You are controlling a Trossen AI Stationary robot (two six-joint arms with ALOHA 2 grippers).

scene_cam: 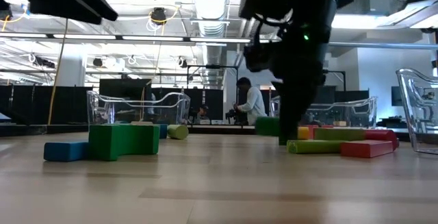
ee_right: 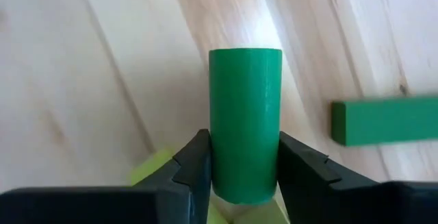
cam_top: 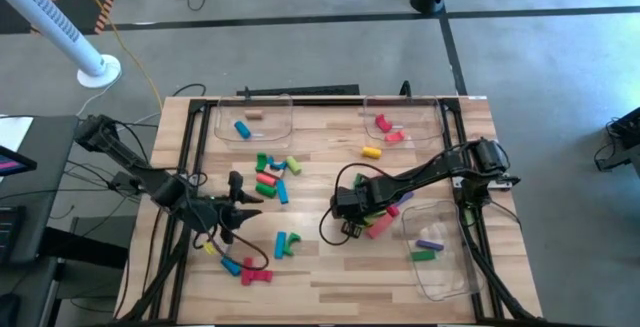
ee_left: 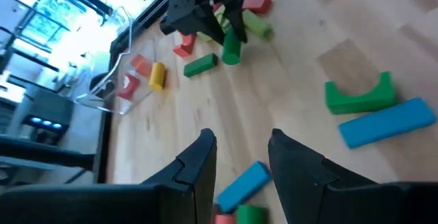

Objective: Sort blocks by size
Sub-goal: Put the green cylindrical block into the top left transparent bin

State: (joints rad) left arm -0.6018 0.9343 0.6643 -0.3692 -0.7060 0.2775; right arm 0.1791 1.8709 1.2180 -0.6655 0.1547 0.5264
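Note:
Coloured wooden blocks lie scattered on the table: a cluster point(cam_top: 272, 175) at the middle, some point(cam_top: 262, 257) near the front, and a pile point(cam_top: 383, 219) under my right arm. My right gripper point(cam_top: 345, 210) points steeply down near the table's middle, shut on a green cylinder point(ee_right: 245, 107). A green bar point(ee_right: 383, 121) lies flat beside it. Left of the middle, my left gripper point(ee_left: 243, 148) hangs above the table, open, with nothing between its fingers. A blue block point(ee_left: 241, 186) lies on the wood beyond them. My right gripper pinches the green cylinder between its two fingers on the curved sides near the end point(ee_right: 243, 172) toward my right arm. The fingers come from above, slanting down, and stand across the cylinder's length. The cylinder point(ee_left: 231, 47) lies almost level between them. Whether it touches the table does not show.
Three clear plastic trays stand at the table's edges: far left point(cam_top: 222, 127), far right point(cam_top: 438, 117) and near right point(cam_top: 450, 285), each holding a few blocks. A green arch point(ee_left: 356, 94) and a blue bar point(ee_left: 387, 122) lie between the arms. A person shows in the room beyond point(scene_cam: 253, 104).

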